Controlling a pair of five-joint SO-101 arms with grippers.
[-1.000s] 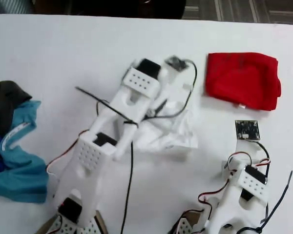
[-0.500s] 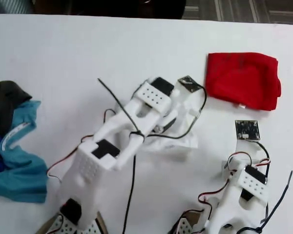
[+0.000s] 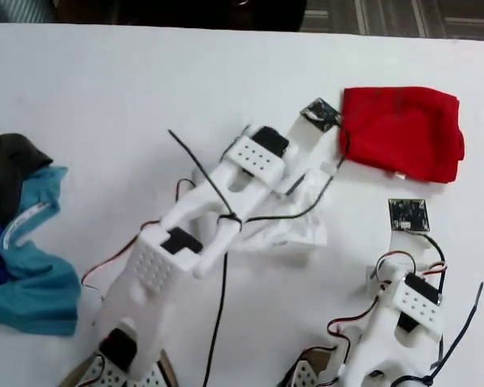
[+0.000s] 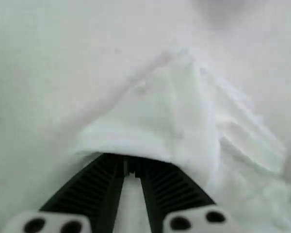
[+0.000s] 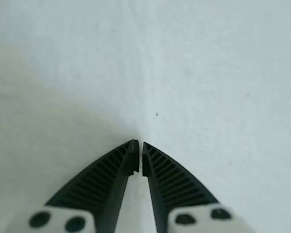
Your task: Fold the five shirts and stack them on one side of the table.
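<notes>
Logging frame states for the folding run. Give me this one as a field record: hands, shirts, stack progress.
left hand: shut on a fold of the white shirt
right hand: shut, empty, over bare table
white shirt: crumpled, mid-table
red shirt: folded, lying alone on the right side
unfolded: teal shirt and black shirt, heaped together at the left edge
stack: one folded shirt so far

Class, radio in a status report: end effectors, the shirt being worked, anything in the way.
Left end effector shut on white shirt. Right end effector shut, empty, over table. Folded red shirt close alongside.
</notes>
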